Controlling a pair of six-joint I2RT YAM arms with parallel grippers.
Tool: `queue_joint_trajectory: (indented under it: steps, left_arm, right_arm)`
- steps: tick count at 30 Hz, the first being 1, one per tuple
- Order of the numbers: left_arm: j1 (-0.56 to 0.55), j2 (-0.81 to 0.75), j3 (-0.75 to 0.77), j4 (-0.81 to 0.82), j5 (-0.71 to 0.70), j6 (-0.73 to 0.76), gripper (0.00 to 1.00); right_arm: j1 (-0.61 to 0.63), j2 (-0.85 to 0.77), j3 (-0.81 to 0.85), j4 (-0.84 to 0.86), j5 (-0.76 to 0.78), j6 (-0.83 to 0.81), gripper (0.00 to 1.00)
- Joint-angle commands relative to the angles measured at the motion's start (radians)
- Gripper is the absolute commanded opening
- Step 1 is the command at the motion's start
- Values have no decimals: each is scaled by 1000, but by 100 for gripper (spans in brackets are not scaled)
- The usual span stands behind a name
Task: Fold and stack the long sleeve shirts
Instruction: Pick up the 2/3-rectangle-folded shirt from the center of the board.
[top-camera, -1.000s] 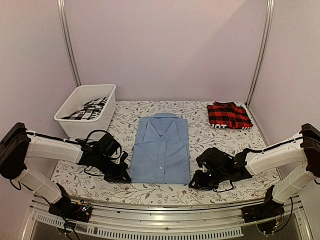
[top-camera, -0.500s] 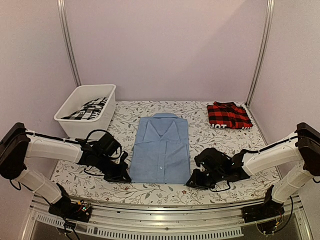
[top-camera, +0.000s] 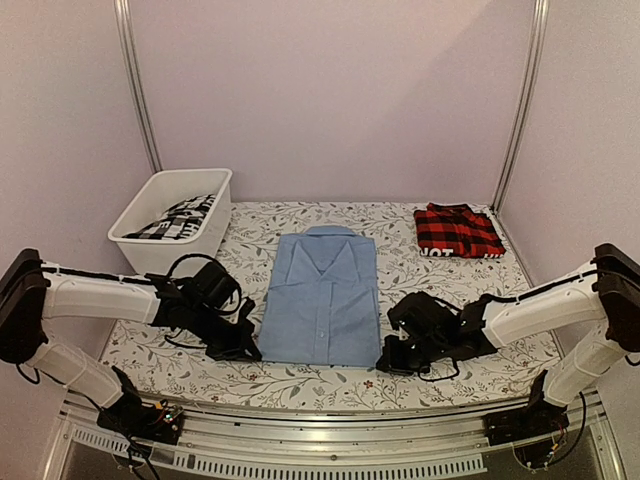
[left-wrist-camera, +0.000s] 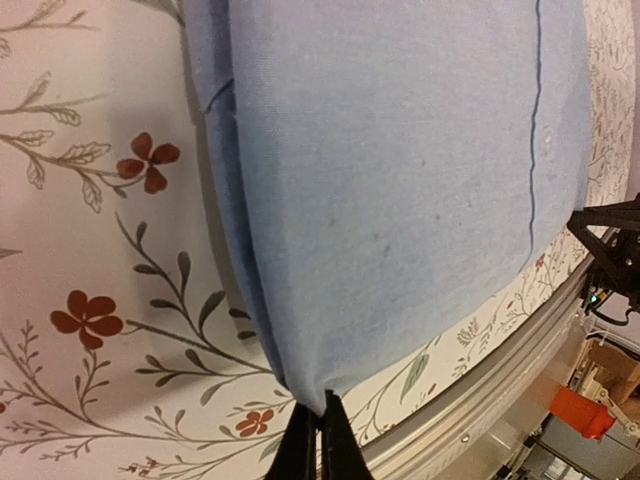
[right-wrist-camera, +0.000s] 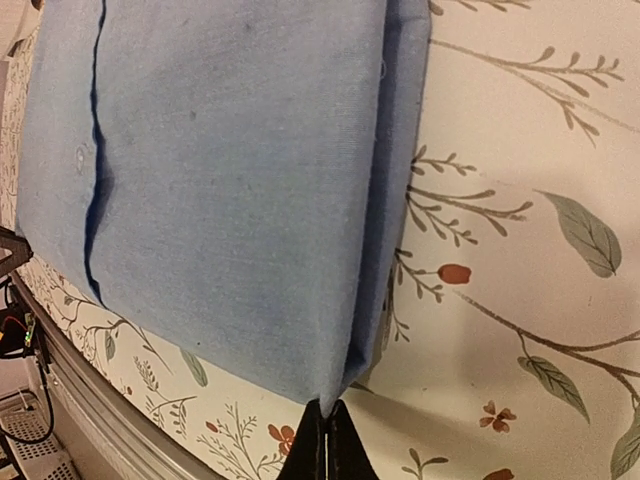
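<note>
The light blue shirt (top-camera: 322, 300) lies buttoned and collar-up in the middle of the floral table (top-camera: 250, 232), its sleeves tucked under. At the shirt's near left corner my left gripper (top-camera: 250, 350) is shut on the blue cloth (left-wrist-camera: 400, 180); the fabric peaks into the closed fingertips (left-wrist-camera: 318, 430). My right gripper (top-camera: 386, 362) is shut on the near right corner, where the blue cloth (right-wrist-camera: 230, 190) pinches into its tips (right-wrist-camera: 325, 425). The red-and-black plaid shirt (top-camera: 457, 230) lies folded at the far right, its white label toward me.
A white bin (top-camera: 173, 218) holding black-and-white patterned cloth stands at the far left. The table's metal front rail (top-camera: 320, 415) runs just below both grippers. Vertical frame posts (top-camera: 517, 100) rise at the back corners.
My right gripper slid left onto the blue shirt's near right corner and closed on it. The left gripper stayed shut on the left corner.
</note>
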Motion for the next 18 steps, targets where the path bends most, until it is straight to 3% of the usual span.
queue_joint_trajectory:
  steps: [1, 12, 18]
  left_arm:
    - [-30, -56, 35, -62, -24, 16, 0]
    - [-100, -194, 163, -289, -116, 27, 0]
    - [-99, -200, 266, -344, -151, 53, 0]
  right_arm:
    - [36, -55, 40, -83, 47, -17, 0]
    - [108, -214, 193, -290, 189, 1, 0]
    - [103, -215, 338, -370, 267, -60, 0]
